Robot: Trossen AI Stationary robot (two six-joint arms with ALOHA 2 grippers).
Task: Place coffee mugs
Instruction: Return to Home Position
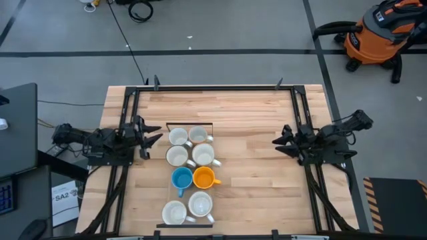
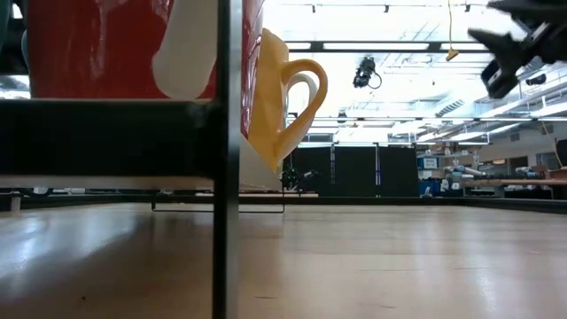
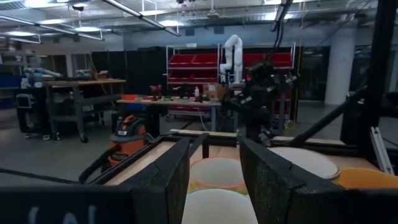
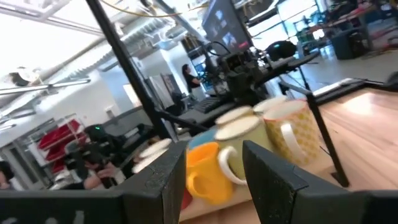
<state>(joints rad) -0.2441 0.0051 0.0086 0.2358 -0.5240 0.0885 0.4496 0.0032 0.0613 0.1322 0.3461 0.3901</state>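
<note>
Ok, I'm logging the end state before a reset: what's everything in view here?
coffee mugs: eight; one blue mug, one orange mug, the rest white or pale; two columns of four on the shelf.
shelf: one, black frame, middle of the table.
table: one, light wood.
shop vacuum: one, orange and black, on the floor past the table's far right corner.
left gripper: dark, open, empty, left of the mugs.
right gripper: dark, open, empty, right of the mugs.

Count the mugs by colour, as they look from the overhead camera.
White or pale mugs: 6
Blue mug: 1
Orange mug: 1
Total: 8
</note>
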